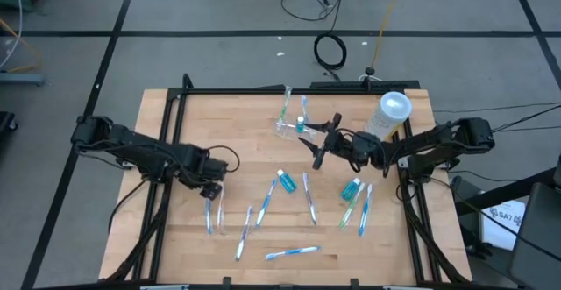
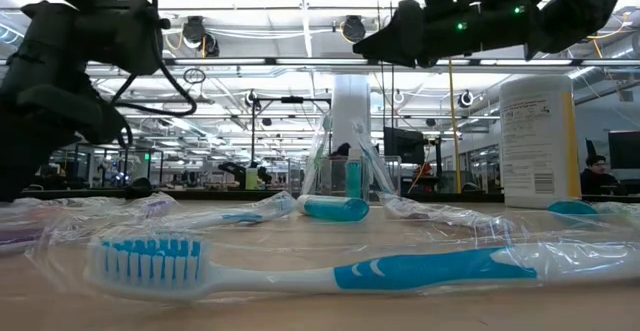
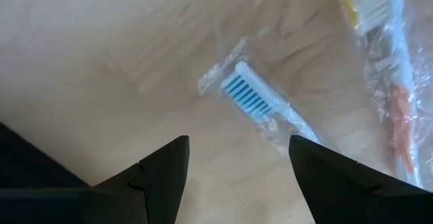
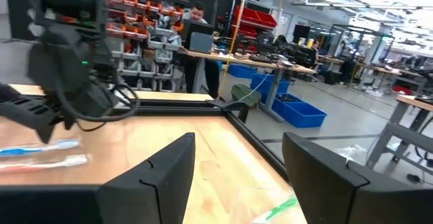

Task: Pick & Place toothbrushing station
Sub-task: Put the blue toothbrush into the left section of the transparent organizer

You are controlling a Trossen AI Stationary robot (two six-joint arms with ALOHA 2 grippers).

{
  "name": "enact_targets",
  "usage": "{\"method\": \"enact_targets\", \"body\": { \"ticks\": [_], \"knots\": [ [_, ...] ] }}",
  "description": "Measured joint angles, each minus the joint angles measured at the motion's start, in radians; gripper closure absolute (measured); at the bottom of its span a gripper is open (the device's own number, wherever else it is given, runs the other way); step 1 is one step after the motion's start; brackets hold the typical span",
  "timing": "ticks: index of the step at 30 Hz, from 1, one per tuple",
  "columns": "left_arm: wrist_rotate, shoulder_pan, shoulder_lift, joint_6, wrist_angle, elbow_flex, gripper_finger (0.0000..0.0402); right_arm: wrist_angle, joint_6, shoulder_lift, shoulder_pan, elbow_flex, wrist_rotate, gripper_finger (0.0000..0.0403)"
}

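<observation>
- Toothbrushing station is standing upright near the far edge of the table, roughly mid-width, a few brushes and a teal tube sticking out of it.
- Right claw is hovering just beside the station on its near-right side, fingers spread, holding nothing.
- White cylinder is standing at the far right, close behind the right arm, crowding that corner.
- Left claw is hanging low over the near-left area, fingers apart and empty, pointing at a wrapped blue-bristled toothbrush.
- Wrapped toothbrushes are lying scattered across the near-middle; the far-left stretch of table is showing bare wood.
</observation>
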Motion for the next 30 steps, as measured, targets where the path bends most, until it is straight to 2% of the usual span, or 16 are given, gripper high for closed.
{"method": "enact_targets", "body": {
  "ticks": [7, 11, 17, 23, 30],
  "knots": [
    [0.056, -0.026, -0.002, -0.036, 0.046, 0.000, 0.0144, -0.003, 0.033, 0.000, -0.025, 0.000, 0.000, 0.0184],
    [0.043, -0.034, -0.021, -0.035, 0.058, 0.000, 0.0144, -0.006, 0.045, 0.000, -0.027, 0.000, 0.000, 0.0184],
    [0.014, -0.090, -0.018, -0.124, 0.066, 0.000, 0.0144, -0.014, 0.045, 0.000, -0.027, 0.000, -0.001, 0.0183],
    [-0.028, -0.132, 0.027, -0.196, 0.119, -0.001, 0.0144, -0.016, 0.045, 0.000, -0.027, 0.000, -0.001, 0.0183],
    [-0.048, -0.154, 0.089, -0.165, 0.176, 0.002, 0.0147, -0.016, 0.045, 0.000, -0.027, 0.000, -0.001, 0.0183]
  ]
}}
